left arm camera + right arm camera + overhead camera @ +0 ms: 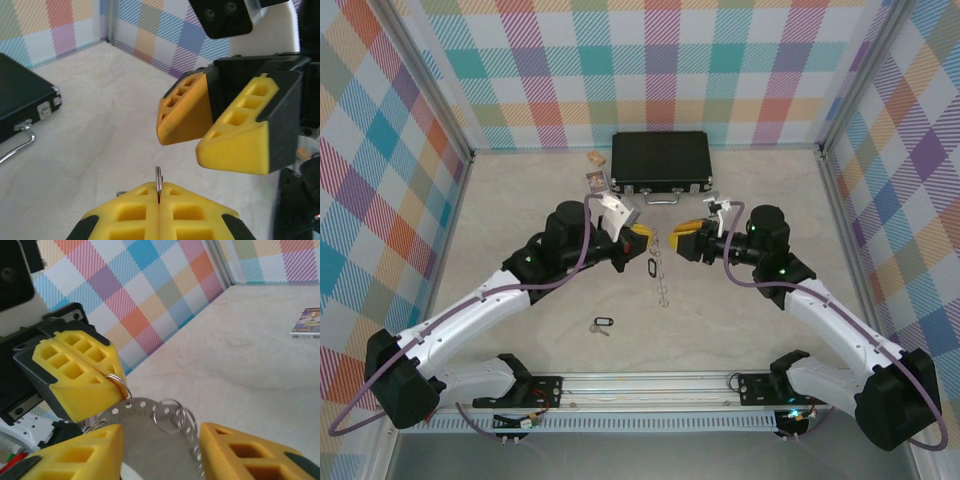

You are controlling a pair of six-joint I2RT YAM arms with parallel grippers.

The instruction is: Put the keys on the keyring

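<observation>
The keyring (145, 445) is a flat grey metal hoop with holes and small wire loops (170, 415) along its rim. It hangs edge-on between the two grippers in the top view (661, 282). My left gripper (159, 200) is shut on one thin wire loop (158, 181) at the rim. My right gripper (161, 429) faces it with its jaws apart, short of the keyring's plate, not touching it. One of the keys (601, 324), with a black oval tag, lies on the table near the front. Another black oval tag (652, 265) sits right beside the hanging keyring.
A black case (660, 163) with a metal handle lies at the back centre. A small card and a small tan block lie to its left. Checked walls enclose the table on three sides. The arms' base rail (650, 385) runs along the near edge.
</observation>
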